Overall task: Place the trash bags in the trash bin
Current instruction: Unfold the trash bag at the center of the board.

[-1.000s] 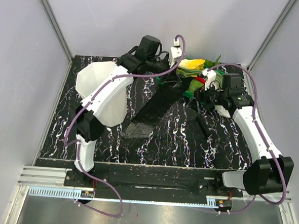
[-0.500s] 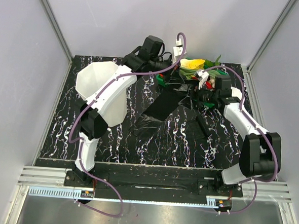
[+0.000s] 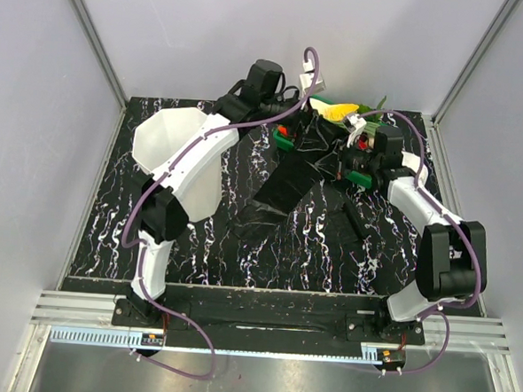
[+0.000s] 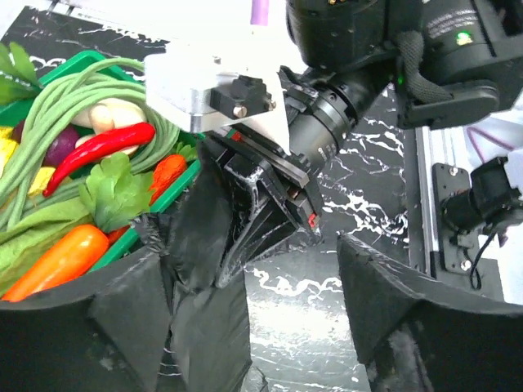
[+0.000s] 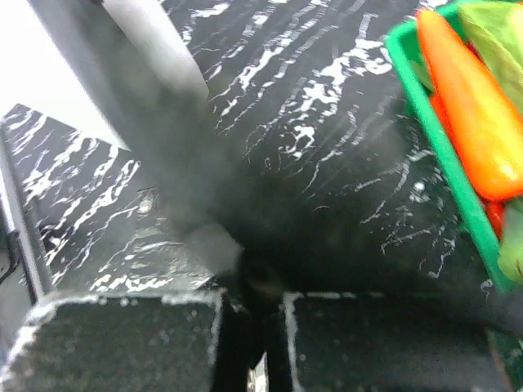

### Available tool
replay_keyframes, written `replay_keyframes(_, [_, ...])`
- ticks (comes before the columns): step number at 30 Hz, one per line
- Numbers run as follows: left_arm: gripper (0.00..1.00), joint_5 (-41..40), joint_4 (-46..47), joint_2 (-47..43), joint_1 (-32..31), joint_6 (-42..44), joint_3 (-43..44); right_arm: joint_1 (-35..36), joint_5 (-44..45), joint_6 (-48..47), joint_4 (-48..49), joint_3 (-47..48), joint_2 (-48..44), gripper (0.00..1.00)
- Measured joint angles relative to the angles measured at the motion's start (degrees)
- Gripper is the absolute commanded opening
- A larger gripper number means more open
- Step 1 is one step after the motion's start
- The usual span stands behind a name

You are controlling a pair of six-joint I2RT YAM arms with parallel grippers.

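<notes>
A black trash bag (image 3: 284, 184) stretches as a crinkled sheet from the back of the table down toward its middle. Its upper end drapes over the green tray. My right gripper (image 3: 342, 162) is shut on that upper end; black film is pinched between its closed fingers (image 5: 261, 327). In the left wrist view its jaws grip the gathered film (image 4: 245, 220). My left gripper (image 4: 270, 327) stands open just beside, with film (image 4: 204, 318) resting against the left finger. A small folded black bundle (image 3: 355, 221) lies at the right. The white faceted trash bin (image 3: 171, 150) stands at the left, under my left arm.
A green tray (image 4: 122, 241) of vegetables sits at the back, holding a red chilli (image 4: 102, 147), orange peppers (image 5: 470, 106) and green beans. In the top view its rim (image 3: 361, 178) shows beside the right gripper. Grey walls enclose the black marbled table (image 3: 391, 257).
My left gripper has opened and let go of the bag. My right gripper moved in toward the back left and shut on the bag's upper end, which now lies over the tray.
</notes>
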Motion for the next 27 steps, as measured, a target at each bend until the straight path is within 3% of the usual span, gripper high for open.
replay_keyframes(9, [0.99,-4.09,2.91,-1.05,4.70,-0.35,-8.79,0.00,21.42,-7.04,-15.34,0.22,-4.57,0.00])
replay_keyframes(14, [0.99,-7.30,-1.01,-9.70,6.21,8.04,-25.31,-0.02,30.12,-9.01,-20.06,-2.01,-7.15,0.01])
replay_keyframes(16, [0.99,-8.39,-3.80,-13.27,5.64,12.04,-29.75,-0.07,33.55,-9.68,-21.64,-2.62,-7.32,0.16])
replay_keyframes(18, [0.99,-10.27,-6.82,-16.39,4.66,16.35,-32.96,-0.22,36.76,-10.29,-23.39,-2.95,-7.32,0.46])
replay_keyframes(19, [0.99,-11.85,-8.04,-17.75,3.91,18.36,-34.40,-0.37,38.01,-10.93,-24.35,-2.97,-7.34,0.56])
replay_keyframes(22, [0.99,-17.55,-10.49,-20.50,0.52,23.41,-39.08,-1.14,40.87,-11.45,-26.14,-3.06,-7.58,0.73])
replay_keyframes(27, [0.97,-25.86,-12.85,-20.44,-5.84,27.78,-45.05,-2.69,43.52,-12.09,-28.57,-3.10,-9.27,0.76])
